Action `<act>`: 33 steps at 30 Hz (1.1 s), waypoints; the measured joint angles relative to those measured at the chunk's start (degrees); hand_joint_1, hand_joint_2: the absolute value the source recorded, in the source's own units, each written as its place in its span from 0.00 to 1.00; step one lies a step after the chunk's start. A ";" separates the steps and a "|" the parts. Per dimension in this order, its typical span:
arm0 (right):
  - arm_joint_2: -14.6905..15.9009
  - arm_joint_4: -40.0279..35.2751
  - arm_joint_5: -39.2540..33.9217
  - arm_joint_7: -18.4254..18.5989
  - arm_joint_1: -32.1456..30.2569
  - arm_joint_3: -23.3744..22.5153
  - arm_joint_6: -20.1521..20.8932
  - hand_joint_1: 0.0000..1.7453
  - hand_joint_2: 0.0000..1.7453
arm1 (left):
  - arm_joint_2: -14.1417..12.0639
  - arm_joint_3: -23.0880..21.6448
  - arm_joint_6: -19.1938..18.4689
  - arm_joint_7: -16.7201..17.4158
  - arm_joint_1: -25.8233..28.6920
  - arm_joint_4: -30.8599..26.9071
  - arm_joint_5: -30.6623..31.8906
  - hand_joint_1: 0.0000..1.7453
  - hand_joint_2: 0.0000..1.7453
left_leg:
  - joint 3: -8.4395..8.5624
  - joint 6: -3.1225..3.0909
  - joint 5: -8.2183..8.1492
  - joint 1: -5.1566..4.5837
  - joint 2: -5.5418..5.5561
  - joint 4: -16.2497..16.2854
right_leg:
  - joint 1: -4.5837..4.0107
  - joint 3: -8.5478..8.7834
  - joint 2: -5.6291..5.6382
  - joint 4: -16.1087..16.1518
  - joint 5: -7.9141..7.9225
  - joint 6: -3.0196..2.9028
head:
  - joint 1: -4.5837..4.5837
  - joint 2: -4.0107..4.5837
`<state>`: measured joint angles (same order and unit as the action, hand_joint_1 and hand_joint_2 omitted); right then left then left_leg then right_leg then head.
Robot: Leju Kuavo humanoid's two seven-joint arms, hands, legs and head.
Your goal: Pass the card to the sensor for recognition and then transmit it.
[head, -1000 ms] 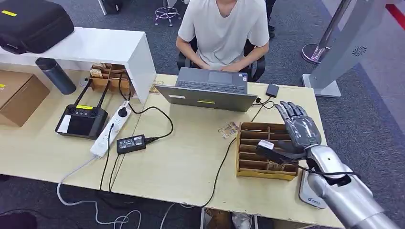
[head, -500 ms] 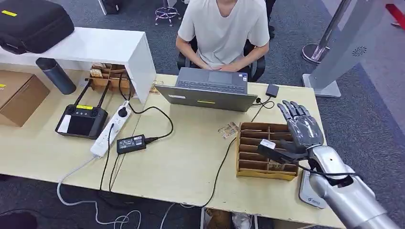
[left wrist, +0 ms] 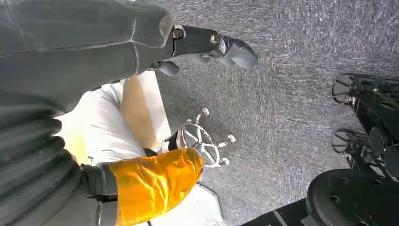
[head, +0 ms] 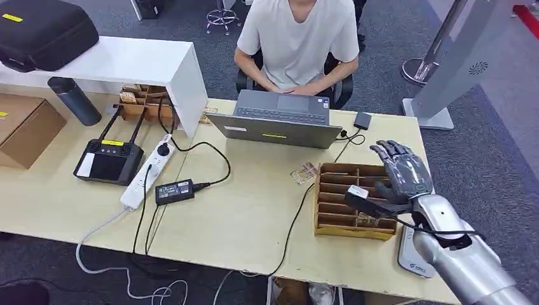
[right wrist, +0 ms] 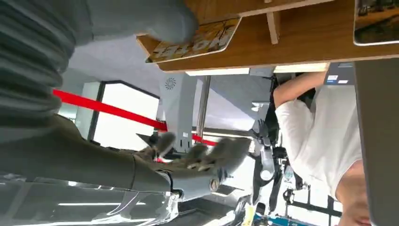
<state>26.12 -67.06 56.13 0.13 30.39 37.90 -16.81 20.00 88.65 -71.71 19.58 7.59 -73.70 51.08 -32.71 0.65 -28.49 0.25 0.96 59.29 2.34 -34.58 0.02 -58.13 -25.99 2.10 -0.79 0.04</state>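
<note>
My right hand (head: 402, 175) hovers over the right side of the wooden slotted organizer (head: 335, 190), fingers apart and bent slightly downward, holding nothing. In the right wrist view a yellow printed card (right wrist: 195, 40) lies in a slot of the organizer (right wrist: 301, 42), with the thick thumb (right wrist: 141, 19) right beside its end; I cannot tell whether they touch. A second card (right wrist: 376, 21) lies in another slot. A grey reader pad (head: 414, 257) sits on the table's near right corner, under my forearm. My left hand (left wrist: 188, 42) hangs over the carpet, holding nothing.
A person sits behind an open laptop (head: 279, 121) across the table. A loose card (head: 304, 173) lies left of the organizer. A power strip (head: 147, 168), adapter (head: 174, 190), controller (head: 108, 159) and cables lie on the left. A grey kiosk (head: 457, 63) stands at the far right.
My right hand has drifted slightly right and nearer over the organizer, and its fingers have bent downward from a straighter pose.
</note>
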 joint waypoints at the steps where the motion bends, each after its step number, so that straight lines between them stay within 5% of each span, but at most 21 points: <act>1: 0.00 -0.11 -0.20 -0.20 -0.01 0.00 0.11 1.00 1.00 | 0.00 0.00 -0.04 0.02 0.00 0.00 -0.02 0.00 1.00 | 0.00 0.00 0.00 0.00 0.00 0.00 | 0.00 0.00 0.00 0.00 0.00 0.00 | 0.00 0.00; 15: 0.00 -0.37 -0.79 -0.66 -0.10 0.00 0.20 1.00 1.00 | 0.00 0.00 0.11 0.13 0.00 -0.02 -0.09 0.00 1.00 | 0.00 0.00 0.00 0.00 0.00 0.00 | 0.00 0.00 0.00 0.00 0.00 0.00 | 0.00 0.00; 29: 0.00 -0.37 -1.03 -0.81 -0.11 0.00 0.20 0.85 1.00 | 0.00 0.00 -0.07 0.13 0.00 -0.02 -0.24 0.00 1.00 | 0.00 0.00 0.00 0.00 0.00 0.00 | 0.00 0.00 0.00 0.00 0.00 0.00 | 0.00 0.00; 30: 0.02 -0.37 -1.03 -0.83 -0.10 0.00 0.22 0.74 1.00 | 0.00 0.00 -0.09 0.15 0.00 -0.02 -0.26 0.00 1.00 | 0.00 0.00 0.00 0.00 0.00 0.00 | 0.00 0.00 0.00 0.00 0.00 0.00 | 0.00 0.00; 31: 0.02 -0.39 -1.03 -0.81 -0.11 0.00 0.24 0.22 1.00 | 0.00 0.00 -0.09 0.15 0.00 -0.02 -0.31 0.00 1.00 | 0.00 0.00 0.00 0.00 0.00 0.00 | 0.00 0.00 0.00 0.00 0.00 0.00 | 0.00 0.00; 33: 0.02 -0.39 -1.03 -0.81 -0.11 0.00 0.20 0.02 1.00 | 0.00 0.00 0.00 0.22 0.01 -0.07 -0.37 0.00 1.00 | 0.00 0.00 0.00 0.00 0.00 0.00 | 0.00 0.00 0.00 0.00 0.00 0.00 | 0.00 0.00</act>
<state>26.14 -67.45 55.10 -0.68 30.28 37.90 -16.61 20.00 88.65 -71.71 19.80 7.60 -73.77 50.71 -32.71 0.65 -28.49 0.25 0.97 59.29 2.34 -34.58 0.02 -58.13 -25.99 2.10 -0.79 0.04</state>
